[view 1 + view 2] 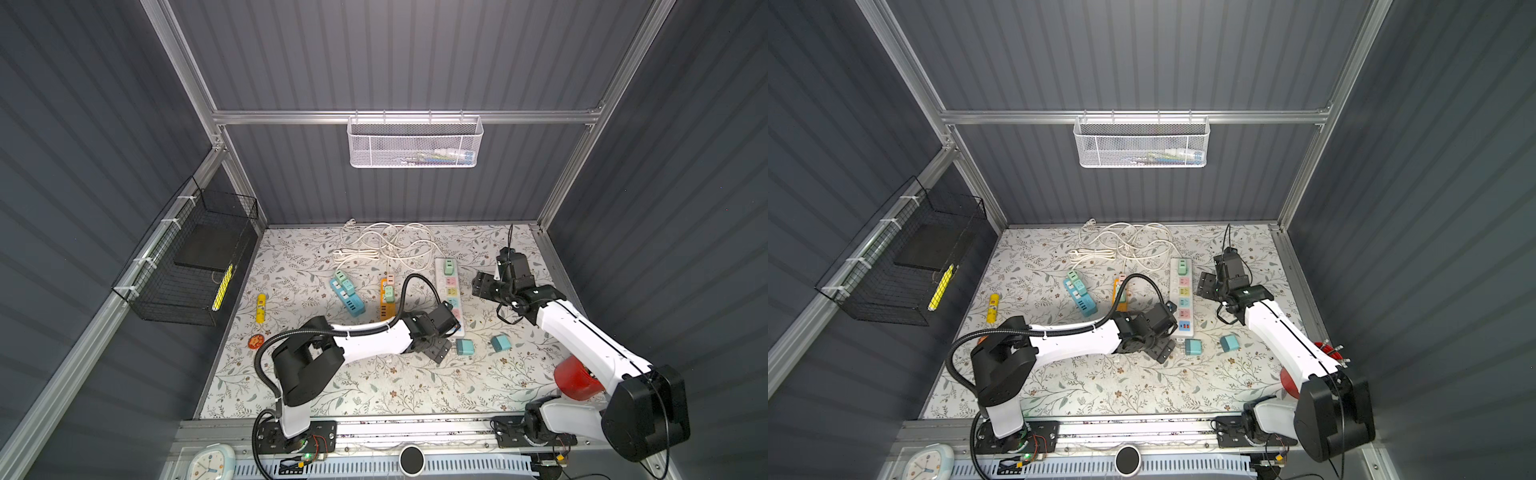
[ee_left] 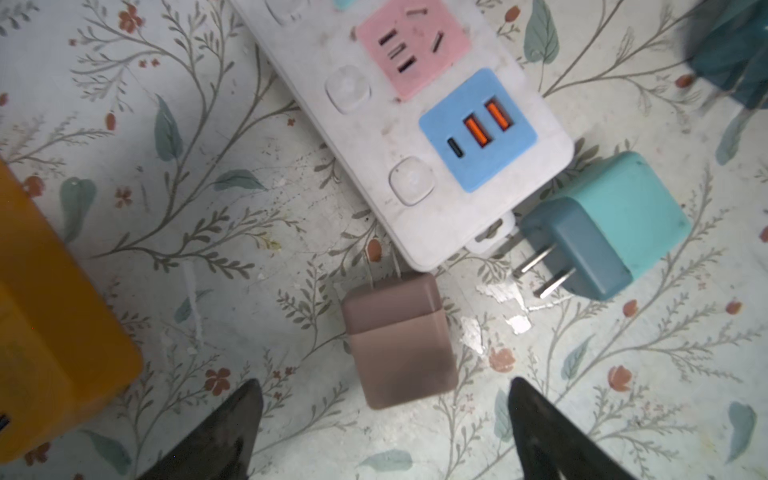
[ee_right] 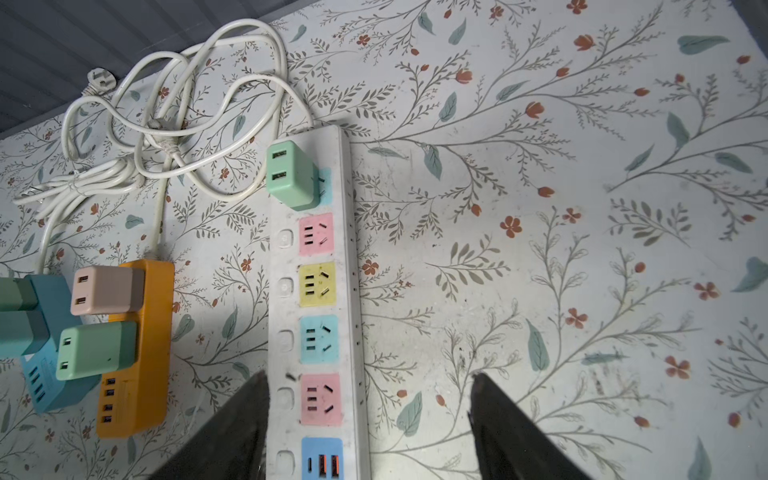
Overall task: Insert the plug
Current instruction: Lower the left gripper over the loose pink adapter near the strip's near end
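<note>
Nearest the lens, the right arm's (image 1: pixel 582 336) black elbow rises high above its base. In both top views its white forearm stretches away to the right gripper (image 1: pixel 482 286), which hangs just right of the strip's (image 1: pixel 446 276) middle. The left arm (image 1: pixel 365 343) lies low and almost level, wrist bent down, with the left gripper (image 1: pixel 1165 351) at the strip's near end beside a teal plug (image 1: pixel 1192 347).

From the left wrist, that gripper's fingers (image 2: pixel 241 415) stand spread on either side of the mauve plug (image 2: pixel 397 332), gripping nothing. The plug lies on its side just off the strip's near end, prongs toward it.

From the right wrist, the right gripper is spread and empty, over the strip's near pink socket. A green plug (image 3: pixel 291 174) sits in the far socket.
</note>
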